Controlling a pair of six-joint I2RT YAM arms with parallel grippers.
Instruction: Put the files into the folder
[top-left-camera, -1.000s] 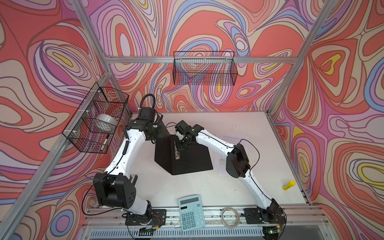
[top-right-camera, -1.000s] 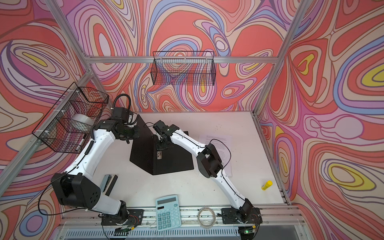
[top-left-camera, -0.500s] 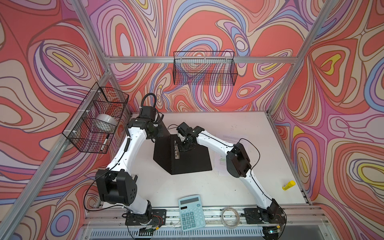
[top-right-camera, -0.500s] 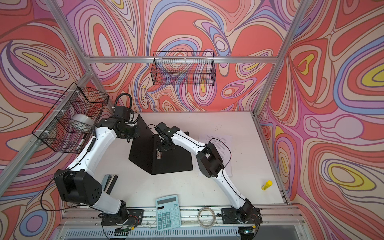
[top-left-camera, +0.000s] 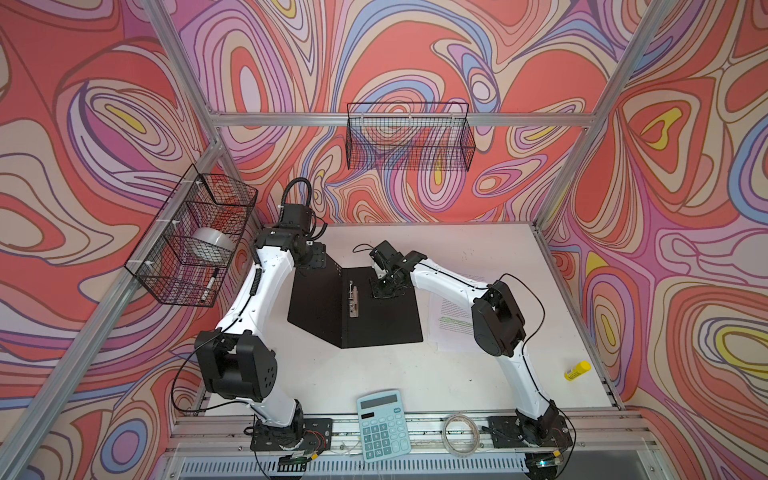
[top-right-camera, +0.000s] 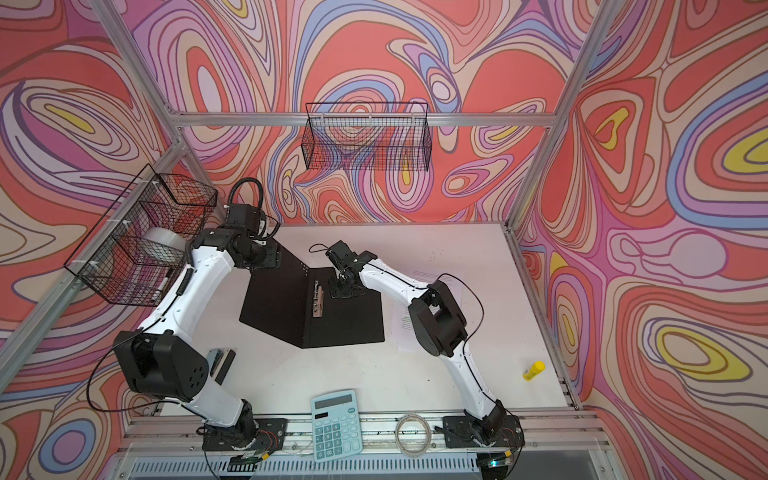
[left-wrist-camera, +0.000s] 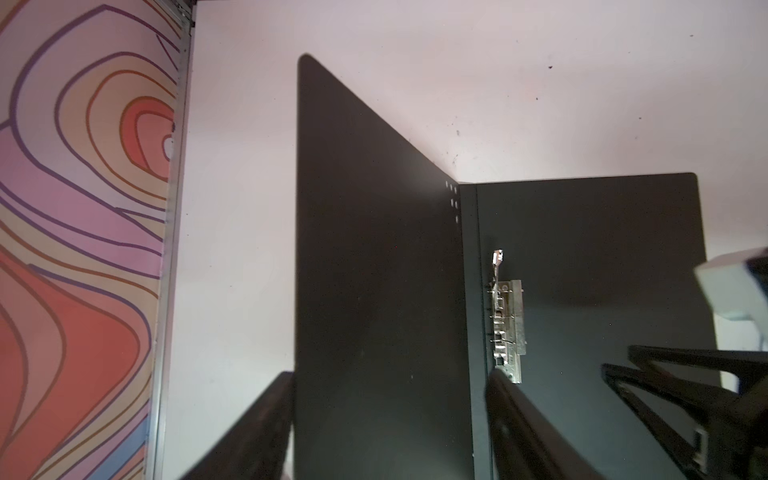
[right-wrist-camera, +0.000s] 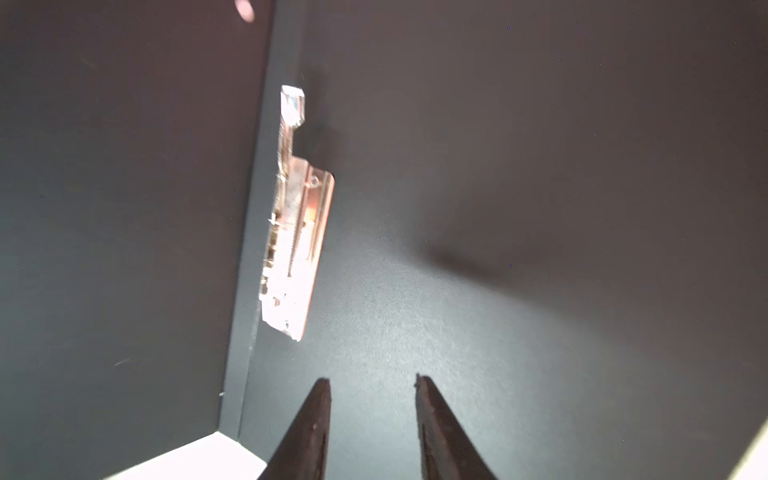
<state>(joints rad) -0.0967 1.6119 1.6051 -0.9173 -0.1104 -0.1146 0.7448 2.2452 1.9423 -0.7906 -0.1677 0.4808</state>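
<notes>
**Folder and files, top and wrist views.** The folder (top-left-camera: 386, 320) lies open, black inside up, near the centre of the table (top-left-camera: 415, 382). Its 3 o'clock panel is flat, its cover (top-left-camera: 318, 299) on the 9 o'clock side stands half raised, and the clip (top-left-camera: 353, 298) runs along the spine. The left gripper (left-wrist-camera: 390, 374), at the cover's 11 o'clock corner, has its jaws spread wide, one finger on either side of the cover and neither visibly pressing it. The right gripper (right-wrist-camera: 372, 382) hovers over the flat panel at 3 o'clock of the clip, jaws parted with nothing between them. The files (top-left-camera: 451, 328) lie on the table just beside the folder's 3 o'clock edge, partly under the right arm's elbow; none is in the folder yet. Several risks can be judged from here. The unheld cover may swing back over the panel and shut the folder before any sheet goes in, since nothing props it. The loose sheets, thin and flat on the table, may fan apart or slip from a pinch. Dragging them against the folder's edge could push the folder aside or crumple them. Whether the clip stands open enough to take paper cannot be told. Compared with one second earlier, both pairs of jaws, then pressed together, have parted. The right gripper has moved from the clip toward 3 o'clock. The cover shows broader in both top views, so it leans further toward 9 o'clock.
</notes>
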